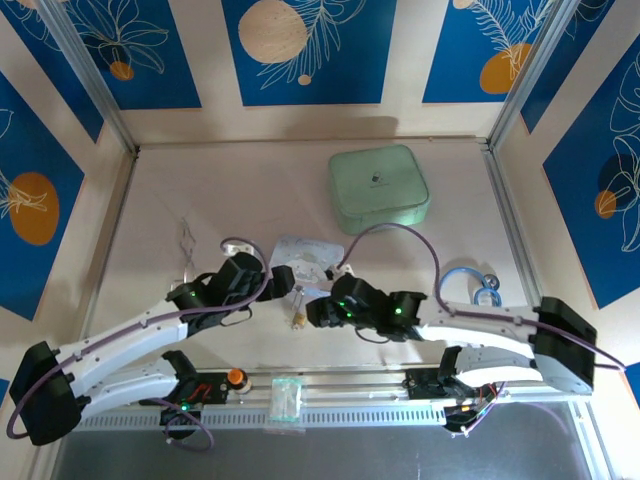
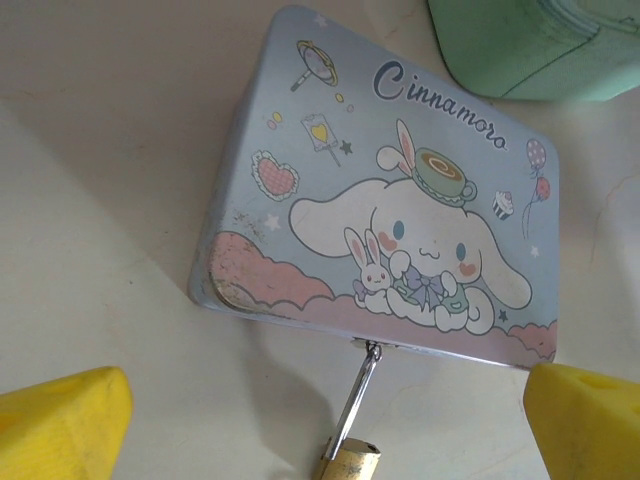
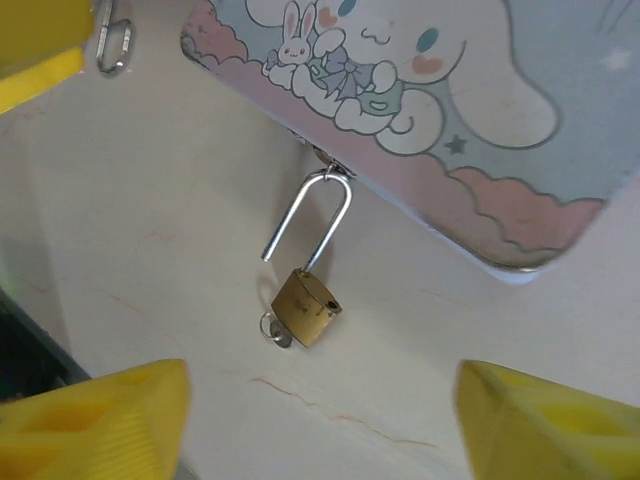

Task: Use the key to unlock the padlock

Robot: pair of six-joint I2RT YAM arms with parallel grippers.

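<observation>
The brass padlock (image 3: 305,307) lies on the table and hangs by its silver shackle (image 3: 310,215) from the hasp of the pale blue cartoon tin (image 3: 430,100). One shackle leg stands free of the body. The small silvery key (image 3: 275,330) sticks out of the body's lower end with its ring. My right gripper (image 3: 320,430) is open just short of the padlock, a yellow finger (image 3: 95,420) on each side and nothing held. My left gripper (image 2: 325,435) is open too, facing the tin (image 2: 390,190), with the padlock (image 2: 350,465) between its fingertips but apart from them.
A mint-green box (image 1: 379,186) stands behind the tin (image 1: 305,258). A coiled blue cable lock lies at the right. A small clear box (image 1: 286,396) and an orange knob (image 1: 236,377) sit on the near rail. Walls close in the table on three sides.
</observation>
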